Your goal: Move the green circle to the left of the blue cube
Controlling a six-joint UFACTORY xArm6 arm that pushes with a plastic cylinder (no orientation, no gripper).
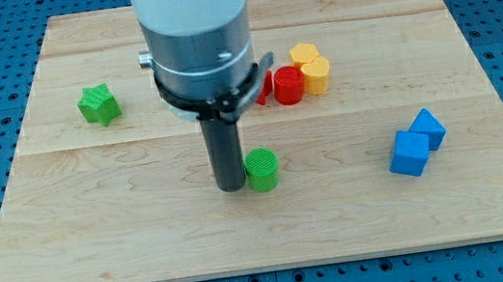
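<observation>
The green circle (262, 170) is a short green cylinder near the middle of the wooden board (99, 239). My tip (231, 186) rests on the board, touching or almost touching the circle's left side. The blue cube (410, 153) sits toward the view's right, with a second blue block (428, 127) touching it at its upper right. The green circle lies well to the left of the blue cube, with a wide gap between them.
A green star-shaped block (99, 105) sits at the view's upper left. A red cylinder (288, 85), a red block (264, 87) partly hidden by the arm, and two yellow blocks (310, 67) cluster above the centre. The arm's wide body (195, 31) hides the board's top middle.
</observation>
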